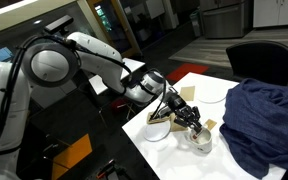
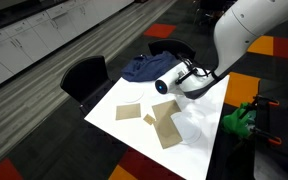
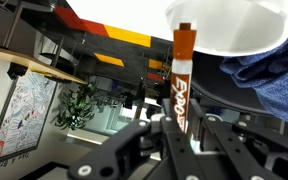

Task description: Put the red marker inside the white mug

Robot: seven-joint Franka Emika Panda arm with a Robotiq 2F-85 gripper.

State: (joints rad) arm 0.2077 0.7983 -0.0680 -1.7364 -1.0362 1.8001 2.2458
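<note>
In the wrist view my gripper is shut on the red marker, a thin red stick with EXPO lettering. The marker points away from the jaws, and its far end reaches the rim of the white mug. In an exterior view the gripper hangs just above the mug on the white table. In an exterior view the gripper is over the table's far half. The mug is hard to make out there.
A dark blue cloth lies on the table beside the mug and also shows in an exterior view. Tan square pieces lie on the table. A white plate sits near the gripper. Black chairs stand around the table.
</note>
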